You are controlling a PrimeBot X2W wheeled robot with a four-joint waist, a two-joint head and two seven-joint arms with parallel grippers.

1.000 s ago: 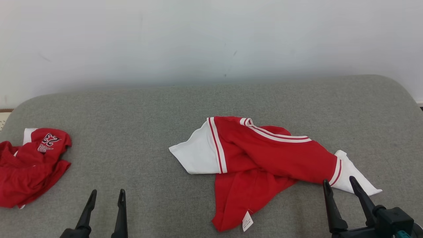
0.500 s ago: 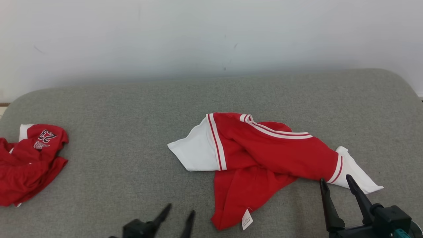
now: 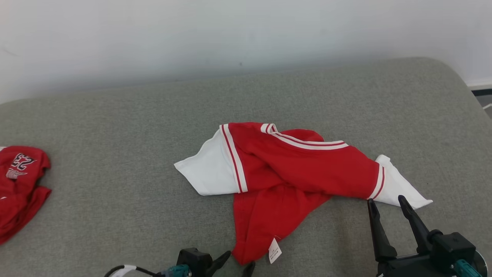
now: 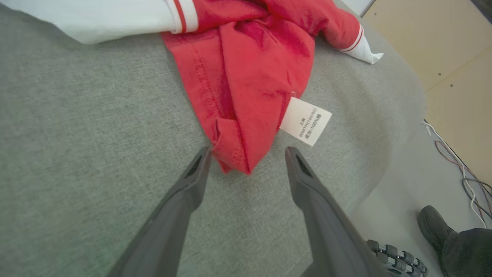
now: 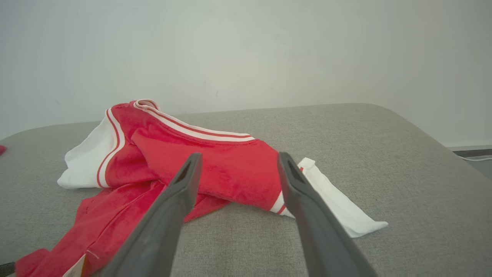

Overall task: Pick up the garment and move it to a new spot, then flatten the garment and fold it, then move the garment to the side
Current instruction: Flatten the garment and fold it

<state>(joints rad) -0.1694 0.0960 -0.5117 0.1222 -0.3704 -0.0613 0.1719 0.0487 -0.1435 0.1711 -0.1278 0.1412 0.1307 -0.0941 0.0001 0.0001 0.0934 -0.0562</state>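
A crumpled red garment (image 3: 292, 173) with white sleeves and striped trim lies mid-table, its hem corner and a white care label (image 3: 274, 250) nearest me. At the bottom edge of the head view, my left gripper (image 3: 238, 261) is open just in front of that hem corner. In the left wrist view, the hem corner (image 4: 234, 157) of the garment (image 4: 246, 69) sits between the two spread fingertips of the left gripper (image 4: 248, 154), apart from both. My right gripper (image 3: 386, 202) stands open just short of the right white sleeve (image 3: 399, 188); the same right gripper (image 5: 237, 163) and garment (image 5: 215, 161) appear in the right wrist view.
The grey cloth-covered table (image 3: 115, 127) backs onto a white wall. A second red garment (image 3: 19, 184) with a number print lies bunched at the far left. Off the table's edge are bare floor, cables (image 4: 465, 173) and a person's dark shoe (image 4: 434, 227).
My left gripper has swung right, from the lower left to the garment's hem corner. The head camera has shifted, so everything sits further left. The right gripper has barely moved.
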